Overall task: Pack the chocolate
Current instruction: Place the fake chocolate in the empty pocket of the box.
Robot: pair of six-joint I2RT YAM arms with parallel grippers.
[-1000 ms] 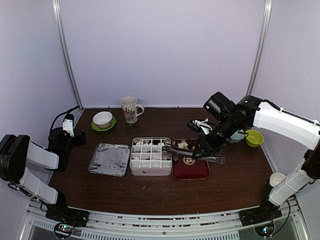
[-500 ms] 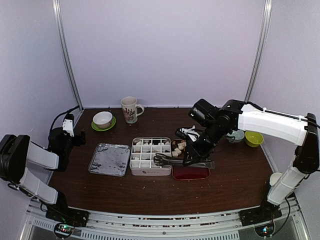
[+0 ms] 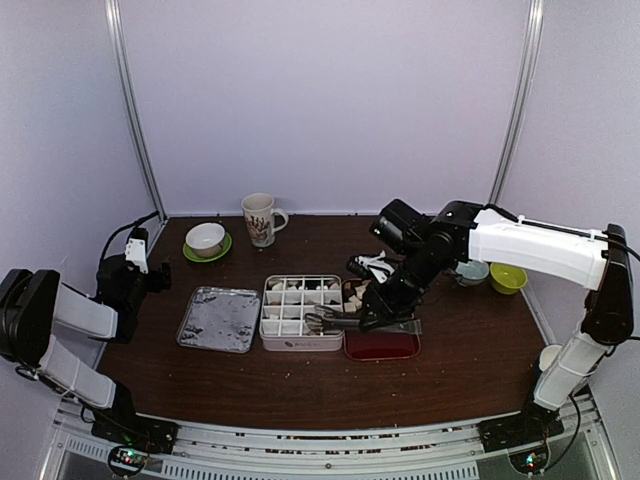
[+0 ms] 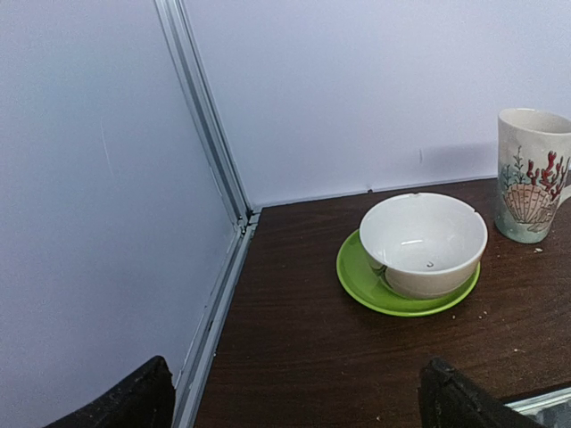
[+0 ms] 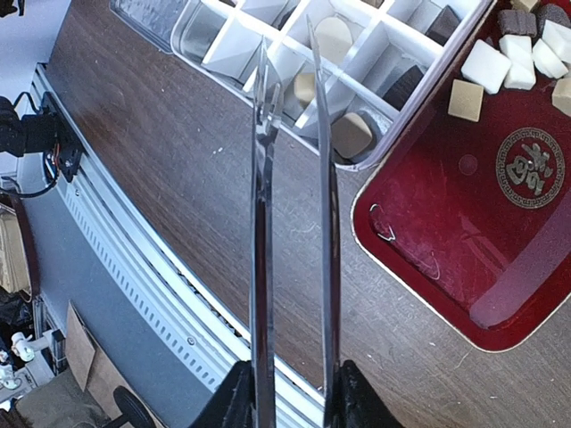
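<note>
Metal tongs clamped in right gripper, tips parted over divided box | loose chocolate right of blades | left gripper wide apart, distant.

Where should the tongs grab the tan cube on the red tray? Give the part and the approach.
Bring the tongs straight down and pinch the tan cube across two opposite flat sides. It lies flat at the pile's edge, bare red tray beside it; white cubes crowd its other side.
</note>
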